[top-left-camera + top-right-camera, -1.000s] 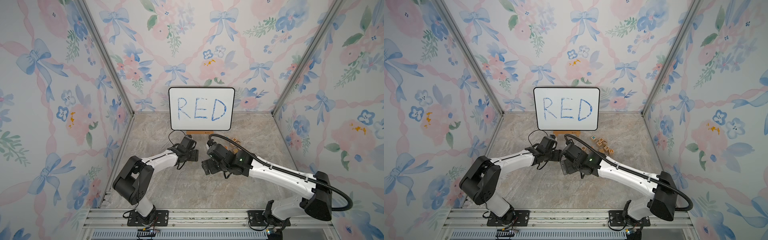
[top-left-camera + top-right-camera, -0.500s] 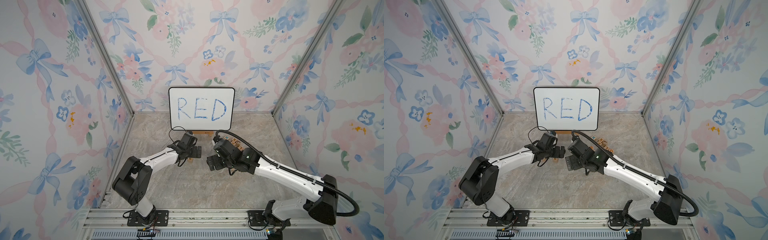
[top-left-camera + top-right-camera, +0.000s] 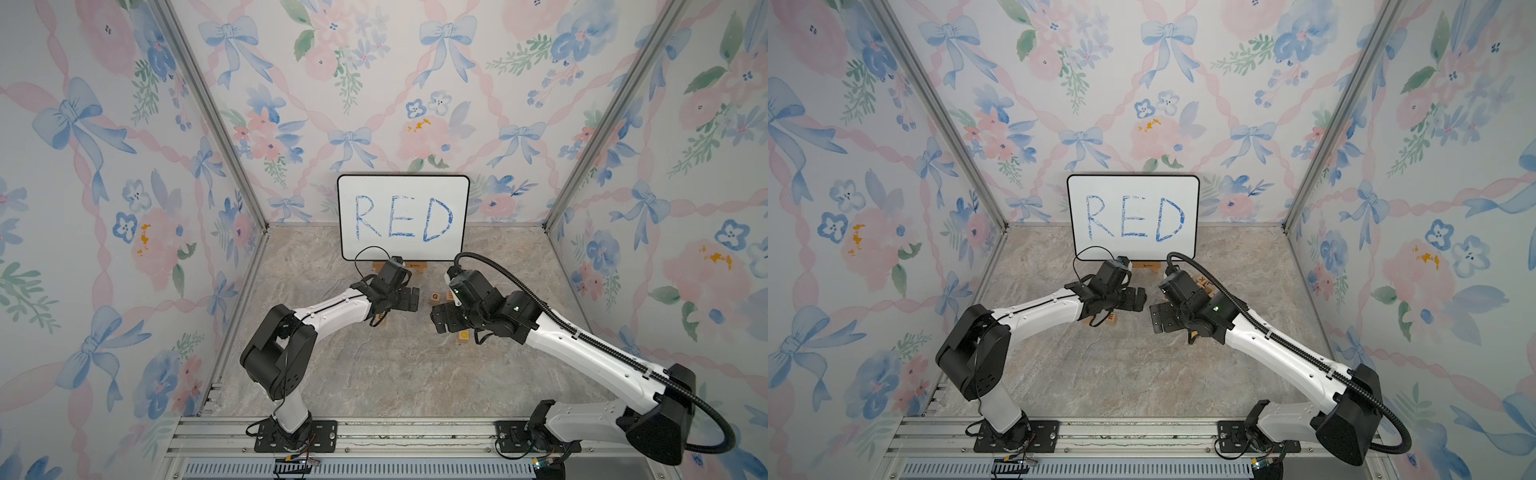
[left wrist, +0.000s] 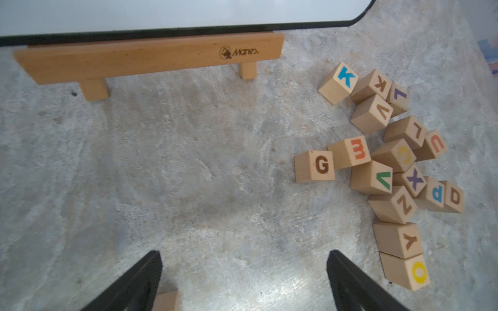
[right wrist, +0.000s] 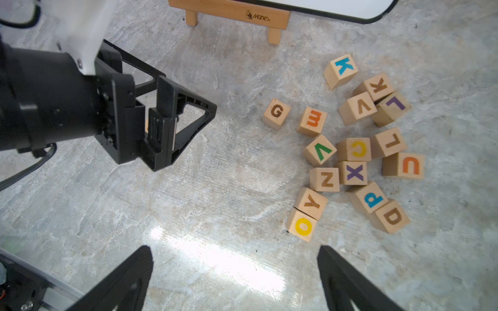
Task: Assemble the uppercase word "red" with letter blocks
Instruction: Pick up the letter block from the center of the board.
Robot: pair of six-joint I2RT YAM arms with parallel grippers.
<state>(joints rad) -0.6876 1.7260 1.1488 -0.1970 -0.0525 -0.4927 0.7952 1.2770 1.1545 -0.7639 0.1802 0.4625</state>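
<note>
Marble tabletop (image 4: 188, 175): E block (image 4: 350, 153) lies letter sideways; both jaws apart, empty.

Light-wood letter blocks (image 5: 353, 172) clustered, orange M block (image 5: 312, 121) at one edge, brown D block (image 5: 390, 216) at another

Left end effector (image 3: 1142, 300) faces right end effector (image 3: 1153, 319) before the whiteboard (image 3: 1133, 187).

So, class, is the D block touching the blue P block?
Touching. The right wrist view shows the D block butted against the blue P block, no floor between them; the left wrist view agrees.
</note>
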